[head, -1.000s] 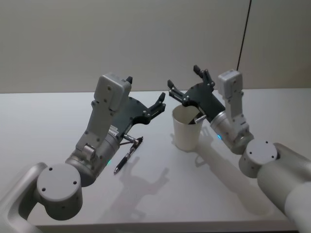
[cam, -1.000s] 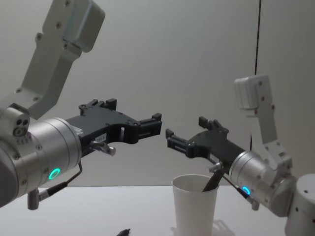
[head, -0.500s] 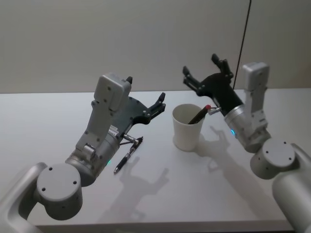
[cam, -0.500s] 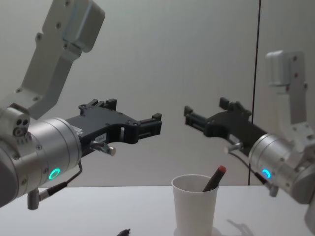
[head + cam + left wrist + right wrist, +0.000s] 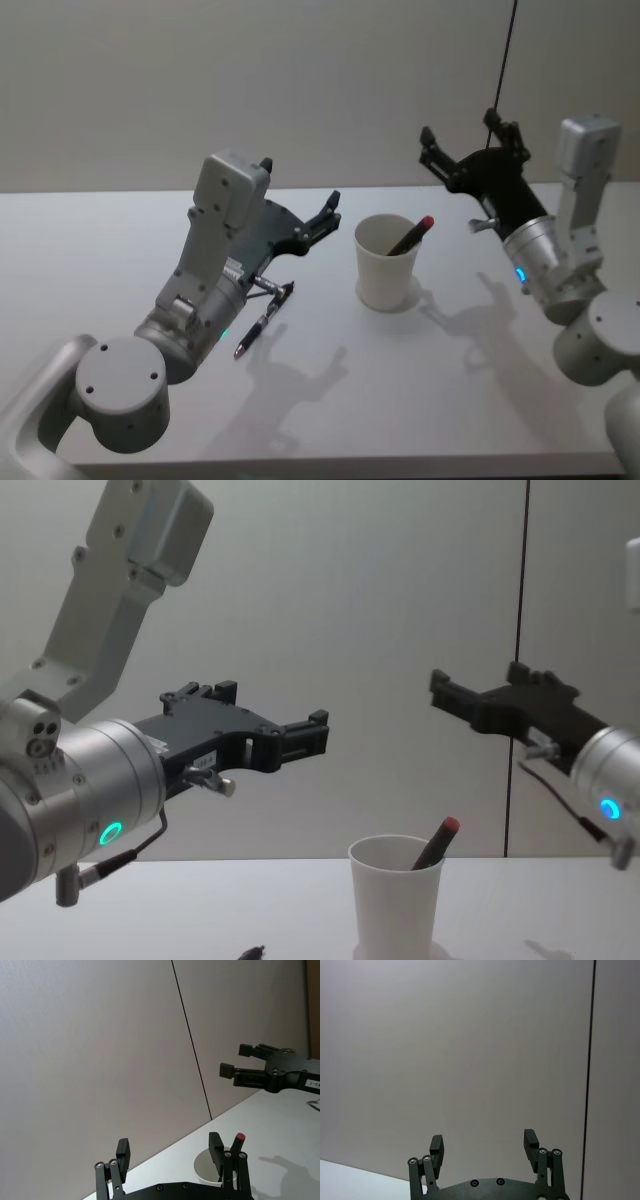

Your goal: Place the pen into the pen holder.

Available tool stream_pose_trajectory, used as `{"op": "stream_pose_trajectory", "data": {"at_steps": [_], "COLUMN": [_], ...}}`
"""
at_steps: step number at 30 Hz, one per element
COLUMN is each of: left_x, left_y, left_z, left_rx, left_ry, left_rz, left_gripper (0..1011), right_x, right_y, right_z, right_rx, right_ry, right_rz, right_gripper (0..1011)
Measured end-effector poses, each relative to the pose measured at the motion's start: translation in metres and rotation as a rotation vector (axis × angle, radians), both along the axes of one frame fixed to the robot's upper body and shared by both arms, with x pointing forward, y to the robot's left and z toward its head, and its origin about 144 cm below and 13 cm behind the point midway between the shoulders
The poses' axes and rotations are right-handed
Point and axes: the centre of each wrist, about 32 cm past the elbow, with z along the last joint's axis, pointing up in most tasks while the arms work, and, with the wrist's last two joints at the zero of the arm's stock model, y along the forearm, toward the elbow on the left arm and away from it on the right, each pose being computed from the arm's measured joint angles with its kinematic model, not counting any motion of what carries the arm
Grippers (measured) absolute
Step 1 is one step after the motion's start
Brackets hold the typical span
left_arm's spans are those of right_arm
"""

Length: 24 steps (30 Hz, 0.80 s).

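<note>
While pen [image 5: 413, 235] leans in pen holder [image 5: 385, 278], right fingers [image 5: 430, 146] hover clear

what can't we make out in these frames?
- Red-tipped pen: lower part hidden inside the pen holder, head and chest views.
- Black pen on the table: nearly all cut off by the chest view's bottom edge.
- Pen holder, left wrist view: partly hidden behind the left gripper.

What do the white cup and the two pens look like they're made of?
The pen holder: probably paper, matte white, with a thin rolled rim and a tapered wall. The red-tipped pen inside it: dark barrel, likely plastic, though that is unclear. The loose pen on the table: dark, slightly glossy barrel with a paler, silvery stretch near one end, so seemingly plastic, perhaps with some metal.
</note>
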Motion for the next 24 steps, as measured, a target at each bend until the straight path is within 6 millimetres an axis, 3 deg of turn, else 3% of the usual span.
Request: {"op": "stream_pose_trajectory", "data": {"at_steps": [24], "left_x": [0.000], "left_y": [0.000], "left_z": [0.000], "left_rx": [0.000], "left_ry": [0.000], "left_rz": [0.000], "left_gripper": [1004], "right_x": [-0.053], "right_y": [-0.039], "right_z": [0.003], "right_rx": [0.007], "right_ry": [0.159], "right_rz": [-0.123], "right_gripper": [1001]}}
